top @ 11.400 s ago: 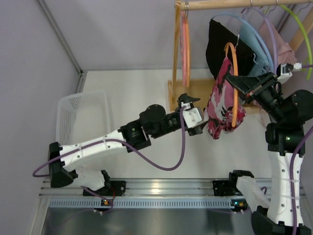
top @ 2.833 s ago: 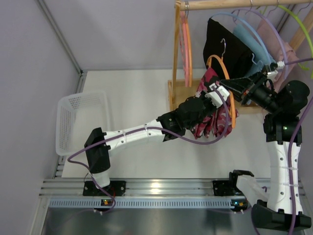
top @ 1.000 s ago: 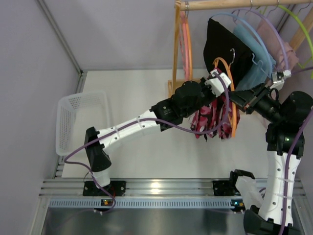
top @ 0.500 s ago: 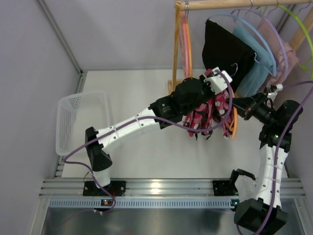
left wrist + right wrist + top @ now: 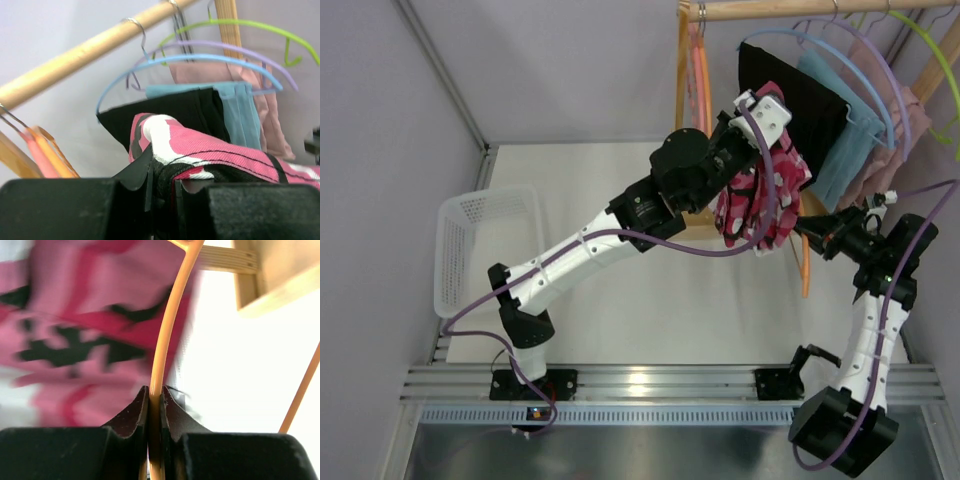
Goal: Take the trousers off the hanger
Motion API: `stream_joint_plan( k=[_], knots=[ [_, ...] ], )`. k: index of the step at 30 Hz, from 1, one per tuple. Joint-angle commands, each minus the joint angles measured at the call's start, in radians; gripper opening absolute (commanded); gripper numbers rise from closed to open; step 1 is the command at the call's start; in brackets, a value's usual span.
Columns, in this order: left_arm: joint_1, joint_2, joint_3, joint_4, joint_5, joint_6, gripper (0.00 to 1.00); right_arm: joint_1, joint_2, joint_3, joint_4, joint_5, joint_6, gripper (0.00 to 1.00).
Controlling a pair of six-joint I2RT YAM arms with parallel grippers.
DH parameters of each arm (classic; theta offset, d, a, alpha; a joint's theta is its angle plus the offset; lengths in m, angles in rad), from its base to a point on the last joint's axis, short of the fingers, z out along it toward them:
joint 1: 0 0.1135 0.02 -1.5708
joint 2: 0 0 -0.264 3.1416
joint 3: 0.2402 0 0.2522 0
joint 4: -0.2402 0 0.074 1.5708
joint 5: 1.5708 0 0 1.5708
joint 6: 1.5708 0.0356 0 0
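Note:
My left gripper [image 5: 758, 126] is raised in front of the rack and shut on a fold of the pink, white and black camouflage trousers [image 5: 760, 195]. The cloth is bunched between its jaws, as the left wrist view [image 5: 162, 170] shows, and the trousers [image 5: 220, 147] drape away from it. My right gripper [image 5: 811, 231] is shut on the thin orange hanger [image 5: 805, 270], lower right of the cloth. In the right wrist view the hanger [image 5: 170, 325] runs up from the gripper [image 5: 155, 392] past the blurred trousers [image 5: 75, 315]. Plain black trousers [image 5: 810, 95] hang on a blue hanger [image 5: 185, 59].
A wooden rail [image 5: 790, 9] carries more hangers with a light-blue cloth [image 5: 845, 150] and a pink cloth [image 5: 890, 150], plus bare pink and orange hangers [image 5: 698, 80] at its left end. The rack's wooden base [image 5: 692, 222] stands below. A white basket [image 5: 460, 215] sits at the table's left.
My left gripper has carried the camouflage trousers up and back toward the rail. My right gripper has drawn the orange hanger down and to the right, away from the cloth.

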State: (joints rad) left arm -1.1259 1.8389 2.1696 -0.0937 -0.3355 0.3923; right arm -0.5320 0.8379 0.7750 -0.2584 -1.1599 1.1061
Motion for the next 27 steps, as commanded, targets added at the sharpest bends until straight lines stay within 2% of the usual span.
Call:
stream_joint_plan(
  k=[1, 8, 10, 14, 21, 27],
  knots=[
    [0.002, -0.026, 0.121, 0.252, -0.007, 0.042, 0.0, -0.032, -0.008, -0.028, -0.087, -0.003, -0.15, 0.0],
    [0.002, -0.053, 0.119, 0.255, -0.005, 0.01, 0.0, -0.082, 0.013, -0.037, -0.251, -0.017, -0.363, 0.0],
    [0.002, -0.084, 0.072, 0.253, 0.028, -0.026, 0.0, -0.089, 0.007, -0.037, -0.3, -0.017, -0.403, 0.0],
    [-0.003, -0.2, -0.069, 0.249, 0.142, -0.122, 0.0, -0.105, -0.003, -0.025, -0.346, -0.02, -0.471, 0.0],
    [-0.008, -0.377, -0.334, 0.183, 0.205, -0.202, 0.0, -0.108, -0.023, 0.059, -0.447, -0.02, -0.563, 0.0],
    [-0.006, -0.541, -0.531, 0.124, 0.153, -0.228, 0.0, -0.108, -0.054, 0.096, -0.485, -0.015, -0.6, 0.0]
  ],
)
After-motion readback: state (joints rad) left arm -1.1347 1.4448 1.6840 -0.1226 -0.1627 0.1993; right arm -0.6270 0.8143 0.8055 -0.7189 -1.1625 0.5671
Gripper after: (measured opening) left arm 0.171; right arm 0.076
